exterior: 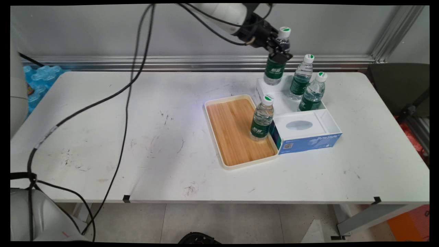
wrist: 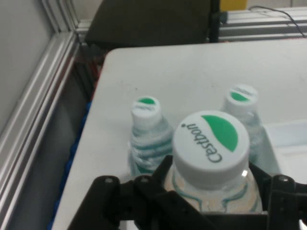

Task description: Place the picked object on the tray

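Gripper (exterior: 278, 51) clenched around the shoulder of a water bottle (exterior: 275, 67), held upright above the far left corner of the white box (exterior: 329, 118); whether its base touches the box or hangs just clear, can't tell. In the hand view the white cap (wrist: 211, 142) with green logo sits right between the black fingers (wrist: 144, 187).

Risks: the bottle is smooth, ribbed clear plastic, and a grip high near the neck could let it slip or swing. Two more bottles (exterior: 301, 78) (exterior: 313, 92) stand just right of the gripper inside the box; a sideways move could knock them over. Hanging black cables (exterior: 127, 99) could drag across the table.

Below and nearer the camera: a fourth bottle (exterior: 262, 118) stands upright on the wooden tray (exterior: 226, 118), rectangular, bamboo-grain floor, cream rim with rounded corners. A blue-and-white tissue box (exterior: 301, 132), cardboard with an oval slot, sits against the tray's right side. All bottles are cylindrical with green labels.
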Tool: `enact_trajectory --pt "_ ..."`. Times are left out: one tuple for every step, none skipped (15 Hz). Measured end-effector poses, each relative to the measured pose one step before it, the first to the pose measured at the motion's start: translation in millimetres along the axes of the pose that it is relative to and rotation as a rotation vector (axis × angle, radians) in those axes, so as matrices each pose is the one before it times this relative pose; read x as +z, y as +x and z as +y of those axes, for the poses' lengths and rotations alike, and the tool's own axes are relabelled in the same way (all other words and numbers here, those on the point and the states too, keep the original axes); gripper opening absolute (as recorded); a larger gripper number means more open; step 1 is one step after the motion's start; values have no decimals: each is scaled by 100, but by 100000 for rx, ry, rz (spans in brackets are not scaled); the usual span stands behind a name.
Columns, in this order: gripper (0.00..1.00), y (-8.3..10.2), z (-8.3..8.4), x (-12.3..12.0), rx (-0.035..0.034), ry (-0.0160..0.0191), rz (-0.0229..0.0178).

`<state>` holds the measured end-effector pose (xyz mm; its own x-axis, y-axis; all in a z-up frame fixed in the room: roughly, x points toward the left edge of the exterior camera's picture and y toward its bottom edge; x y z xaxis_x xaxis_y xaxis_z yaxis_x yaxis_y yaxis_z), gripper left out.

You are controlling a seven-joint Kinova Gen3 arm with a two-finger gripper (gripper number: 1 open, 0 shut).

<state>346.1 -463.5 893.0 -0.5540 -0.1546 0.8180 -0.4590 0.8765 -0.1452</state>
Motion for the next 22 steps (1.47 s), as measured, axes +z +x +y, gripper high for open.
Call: enact_trajectory --pt "0 -240 301 -754 203 -182 -450" --pt "0 -367 506 -1082 455 -200 -452" --pt "0 -543 655 -1117 417 -331 -595" --pt "0 -744 632 -1129 174 -71 -768" --pt "0 -615 507 -898 69 20 -650" --pt "0 -706 517 -919 67 30 -794" --pt "0 -721 472 -829 50 10 -863" --pt "0 -631 416 -700 140 2 -685" --pt "0 -647 421 -683 166 -34 -637" --pt "0 -934 665 -792 359 -388 -809" --pt "0 -691 558 -499 395 -457 -474" --pt "0 -439 376 -300 299 -347 -275" --pt "0 -663 602 -404 365 -467 -294" --pt "0 -739 702 -412 329 -530 -293" --pt "0 -603 736 -253 526 -868 -59" --pt "0 -452 653 -177 411 -686 121" --pt "0 -469 785 -130 425 -947 233" --pt "0 -355 768 -66 388 -931 436" --pt "0 -206 612 7 335 -747 504" --pt "0 -172 680 72 406 -913 652" --pt "0 -118 546 56 282 -611 603" --pt "0 -160 646 129 310 -785 635"
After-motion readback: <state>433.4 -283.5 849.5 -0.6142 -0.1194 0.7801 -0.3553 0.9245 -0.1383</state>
